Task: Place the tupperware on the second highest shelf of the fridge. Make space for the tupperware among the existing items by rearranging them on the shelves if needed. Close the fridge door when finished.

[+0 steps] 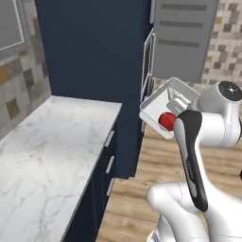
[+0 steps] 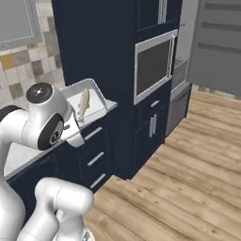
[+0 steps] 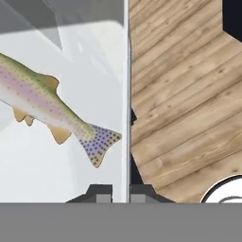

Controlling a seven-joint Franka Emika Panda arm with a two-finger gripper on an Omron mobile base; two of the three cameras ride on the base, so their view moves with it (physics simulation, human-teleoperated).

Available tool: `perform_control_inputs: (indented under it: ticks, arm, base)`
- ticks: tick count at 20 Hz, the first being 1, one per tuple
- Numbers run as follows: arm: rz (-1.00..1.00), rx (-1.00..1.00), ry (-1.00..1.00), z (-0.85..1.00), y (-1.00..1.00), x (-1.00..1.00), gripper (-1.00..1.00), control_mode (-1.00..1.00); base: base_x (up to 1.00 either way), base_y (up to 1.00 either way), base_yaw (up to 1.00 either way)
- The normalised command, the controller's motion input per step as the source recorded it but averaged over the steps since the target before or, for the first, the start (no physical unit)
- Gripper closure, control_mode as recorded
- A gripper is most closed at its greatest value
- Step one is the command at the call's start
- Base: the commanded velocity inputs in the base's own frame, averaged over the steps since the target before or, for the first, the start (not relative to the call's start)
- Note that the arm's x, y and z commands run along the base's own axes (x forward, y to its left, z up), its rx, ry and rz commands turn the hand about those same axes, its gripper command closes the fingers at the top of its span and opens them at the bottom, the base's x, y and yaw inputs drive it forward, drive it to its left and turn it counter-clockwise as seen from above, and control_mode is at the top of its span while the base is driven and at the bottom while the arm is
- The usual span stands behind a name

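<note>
While the tupperware (image 1: 156, 111) hangs tilted in the air, its rim pinched between the jaws of the gripper (image 3: 128, 191), the hand view shows a fish (image 3: 42, 101) inside, the left base view a red ball (image 1: 166, 120), beyond the marble desk (image 1: 52, 151).

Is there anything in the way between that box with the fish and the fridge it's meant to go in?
Nothing visible. The pincer grips the tupperware by its wall; the fridge door stands open, with bare wooden floor between them. The navy cabinet sits alongside the route.
</note>
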Motion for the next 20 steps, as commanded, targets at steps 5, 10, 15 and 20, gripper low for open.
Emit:
perform_control_inputs:
  ticks: [5, 10, 15, 20]
  arm:
    - [0.0, 0.0, 0.0, 0.0, 0.0, 0.0, 1.0, 1.0]
    - [0.0, 0.0, 0.0, 0.0, 0.0, 0.0, 1.0, 1.0]
    - [0.0, 0.0, 0.0, 0.0, 0.0, 0.0, 1.0, 1.0]
    - [0.0, 0.0, 0.0, 0.0, 0.0, 0.0, 1.0, 1.0]
  base:
    - [0.77, -1.0, -0.39]
    - [0.89, -0.9, -0.22]
    - [1.0, -0.75, 0.1]
    - [1.0, -0.65, 0.32]
